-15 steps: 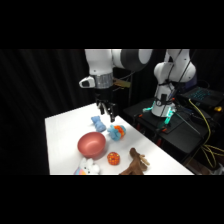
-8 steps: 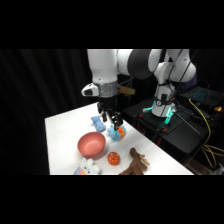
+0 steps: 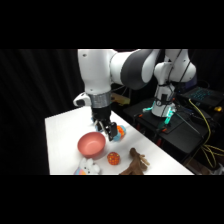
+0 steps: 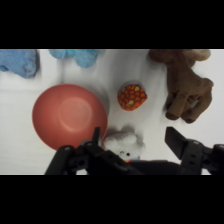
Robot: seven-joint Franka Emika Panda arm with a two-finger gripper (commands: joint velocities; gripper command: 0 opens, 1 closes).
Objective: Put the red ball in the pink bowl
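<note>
The pink bowl (image 3: 91,144) stands on the white table, and in the wrist view the pink bowl (image 4: 69,116) fills the left. The red ball (image 3: 113,158) lies on the table just right of and in front of the bowl; the wrist view shows the red ball (image 4: 132,96), bumpy and orange-dotted, beside the bowl's rim. My gripper (image 3: 108,131) hangs above the bowl's far right edge, short of the ball. From the wrist, the gripper (image 4: 135,139) is open, and nothing is held.
A blue-and-orange plush (image 3: 120,132) lies right behind the gripper. A brown plush (image 3: 135,162) (image 4: 185,85) sits right of the ball. A white plush (image 3: 87,169) (image 4: 122,142) lies near the front edge, beneath the fingers in the wrist view. Black equipment (image 3: 165,127) stands beyond the table's right edge.
The arm has swung forward and lower; the gripper moved from behind the toys to just over the bowl's far right edge.
</note>
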